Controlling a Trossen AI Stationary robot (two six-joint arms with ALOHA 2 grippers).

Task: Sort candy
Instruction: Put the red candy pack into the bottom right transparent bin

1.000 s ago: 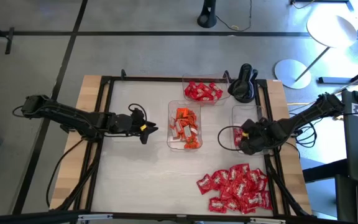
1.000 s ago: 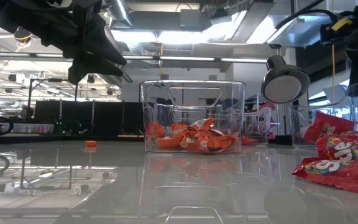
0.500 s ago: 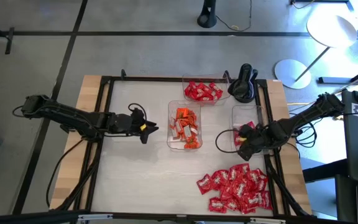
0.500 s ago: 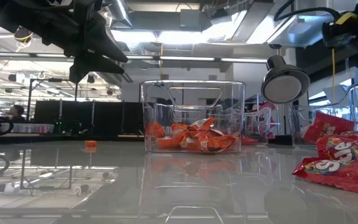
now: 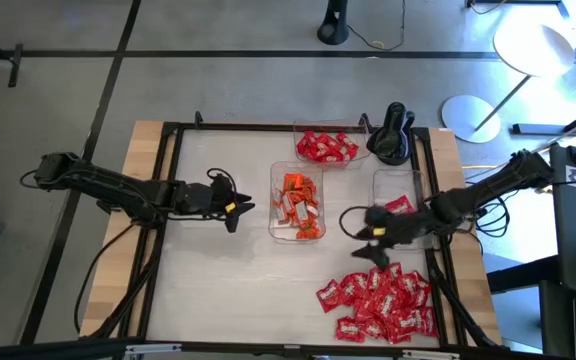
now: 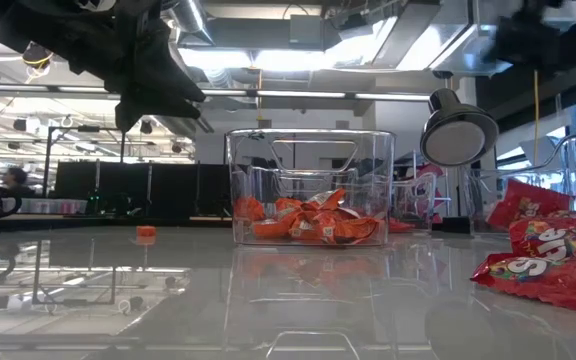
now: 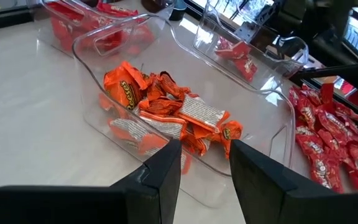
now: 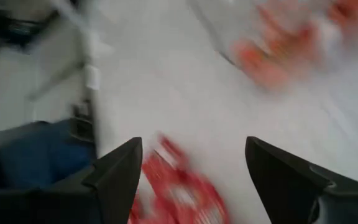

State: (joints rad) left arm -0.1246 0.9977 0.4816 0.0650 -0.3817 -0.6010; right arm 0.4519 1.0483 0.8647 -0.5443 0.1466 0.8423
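Note:
A heap of red candy (image 5: 380, 305) lies on the table at the near right, also in the low view (image 6: 548, 262). Orange candy (image 5: 297, 203) fills the middle clear tray (image 5: 276, 228); red candy (image 5: 326, 147) lies in the far tray. A red piece (image 5: 398, 207) lies in the right tray (image 5: 408, 178). My right gripper (image 5: 368, 247) hangs open between the right tray and the heap, nothing between its fingers (image 8: 191, 162). My left gripper (image 5: 238, 208) waits open left of the middle tray, facing the orange candy (image 7: 166, 115).
A black stand (image 5: 392, 135) rises at the far right beside the trays. A black frame (image 5: 168, 180) runs along the table's edges. Bare tabletop (image 5: 228, 280) spreads across the near left. A lamp head (image 6: 458, 135) shows beyond the table in the low view.
My right gripper has swung out from over the right tray toward the table's near edge and left, rising and tipping from pointing steeply down to a shallower slant. It now hangs by the far edge of the red heap.

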